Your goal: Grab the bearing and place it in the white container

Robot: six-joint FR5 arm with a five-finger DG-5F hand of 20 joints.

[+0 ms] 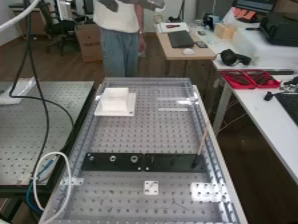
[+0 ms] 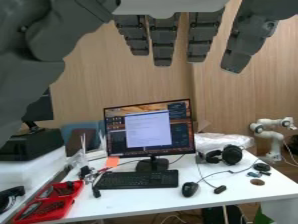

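Observation:
At the top edge of the high view, dark grey parts of the hand (image 1: pixel 151 4) show, far above the bench and beyond its far end. In the wrist view the hand (image 2: pixel 162 41) has its fingers extended, with nothing between them and the thumb. Several small round metal pieces sit on the left half of a black strip across the bench; the largest, ring-shaped one looks like the bearing (image 1: pixel 134 159). The white container (image 1: pixel 115 100) stands on a white plate near the bench's far left corner.
A thin brown stick (image 1: pixel 202 140) stands tilted at the right end of the black strip (image 1: pixel 171 162). A small white plate (image 1: pixel 151 188) lies nearer. Black cables and a white hose (image 1: pixel 67 175) hang along the left. Side tables carry red trays (image 1: pixel 250 79) and a monitor (image 2: pixel 149 128).

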